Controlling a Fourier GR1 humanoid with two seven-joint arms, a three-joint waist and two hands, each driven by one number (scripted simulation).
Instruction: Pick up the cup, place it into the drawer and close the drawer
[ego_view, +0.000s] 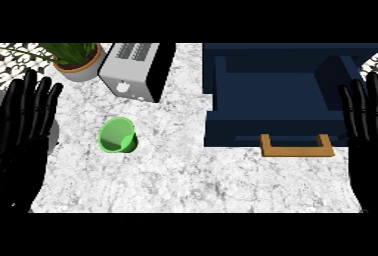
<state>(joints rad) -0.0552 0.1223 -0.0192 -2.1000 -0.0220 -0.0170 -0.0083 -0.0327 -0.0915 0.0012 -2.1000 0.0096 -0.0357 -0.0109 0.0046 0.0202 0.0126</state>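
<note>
- Well, from the head view, the green cup (118, 135) sits on the marble counter (184, 180), just in front of the toaster (136, 70) and a little to its left, mouth up and tilted towards the viewer
- It looks like a thin, light plastic thing, stiff enough to keep its shape but likely smooth and a bit slippery; I'd take it round the wall below the rim, fingers one side and thumb the other
- Nothing shows inside the cup
- To the toaster's right the dark blue drawer (284, 95) stands pulled open, wooden handle (296, 145) at its front, and its inside looks bare
- Left hand (26, 125) rests at the edge left of the toaster, fingers straight and up, holding nothing
- Right hand (362, 120) rests beyond the drawer, far right of the toaster, fingers likewise straight, nothing in it
- A potted plant (74, 60) stands just left of the toaster
</note>
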